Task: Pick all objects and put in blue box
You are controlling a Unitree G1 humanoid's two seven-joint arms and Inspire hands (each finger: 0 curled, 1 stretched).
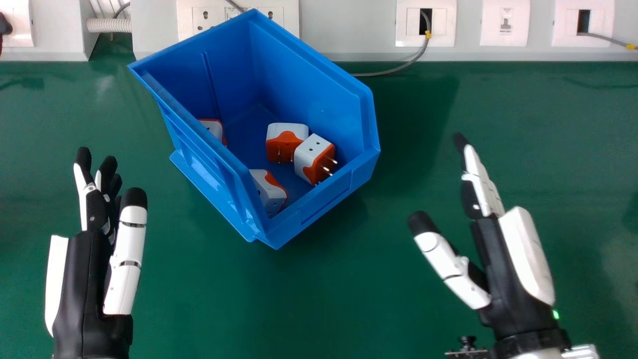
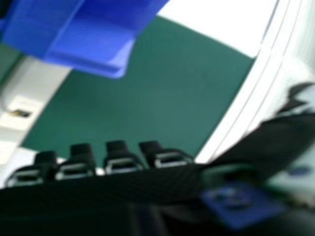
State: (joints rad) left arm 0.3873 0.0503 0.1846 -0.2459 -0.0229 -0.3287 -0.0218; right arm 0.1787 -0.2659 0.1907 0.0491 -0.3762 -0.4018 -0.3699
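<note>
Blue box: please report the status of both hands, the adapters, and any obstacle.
Left hand left of box, open, empty; right hand right of box, open, empty. Four adapters inside box. Grey cable near wall, seems not in the way.

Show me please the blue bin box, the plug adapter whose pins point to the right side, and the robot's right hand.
Blue bin box (image 1: 326, 199): head view, outside of its front wall.
Plug adapter (image 1: 308, 149): head view, its white part.
Right hand (image 1: 503, 271): head view, its black palm part.
</note>
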